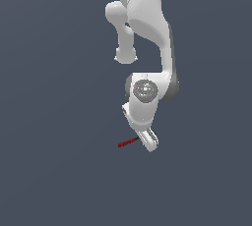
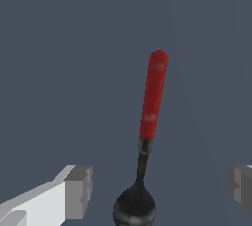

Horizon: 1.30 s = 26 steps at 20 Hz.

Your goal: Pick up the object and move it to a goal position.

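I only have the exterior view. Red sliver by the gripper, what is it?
Observer: In the wrist view it is a tool with a red handle and a dark rounded head, spoon-like.
Operator: Are the jaws closed on it?
Observer: No. The fingers stand wide apart, with the head between them and touching neither.
Operator: Which end points away from the gripper?
Observer: The red handle; the dark head is nearest the wrist camera.

White glossy arm (image 1: 147, 18), rounded joints, grey finger pads (image 2: 78, 190).
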Available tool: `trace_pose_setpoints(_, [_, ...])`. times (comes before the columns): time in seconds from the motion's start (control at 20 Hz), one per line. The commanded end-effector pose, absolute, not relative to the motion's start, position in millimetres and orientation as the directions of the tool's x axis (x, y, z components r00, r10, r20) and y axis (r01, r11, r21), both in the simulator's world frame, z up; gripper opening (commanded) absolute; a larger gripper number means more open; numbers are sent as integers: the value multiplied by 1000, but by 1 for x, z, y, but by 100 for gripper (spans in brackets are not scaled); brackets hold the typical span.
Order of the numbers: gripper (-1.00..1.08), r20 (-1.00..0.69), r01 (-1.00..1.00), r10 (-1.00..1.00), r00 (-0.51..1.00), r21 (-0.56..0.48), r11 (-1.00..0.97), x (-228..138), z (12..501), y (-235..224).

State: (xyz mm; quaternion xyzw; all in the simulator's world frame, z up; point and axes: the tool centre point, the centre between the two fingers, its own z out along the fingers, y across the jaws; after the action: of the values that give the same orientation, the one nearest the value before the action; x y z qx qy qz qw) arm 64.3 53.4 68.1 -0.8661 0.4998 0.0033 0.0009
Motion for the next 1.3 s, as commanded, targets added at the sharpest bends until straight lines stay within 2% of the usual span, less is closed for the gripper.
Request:
trace_pose_setpoints(0.0, [100, -4, -884, -884, 468, 1, -468, 67, 65, 55])
trace_pose_setpoints(0.65, [100, 0, -905, -905, 425, 0, -425, 70, 57, 57])
trace_pose_setpoints(1.25, [100, 0, -907, -907, 421, 0, -421, 69, 11, 56])
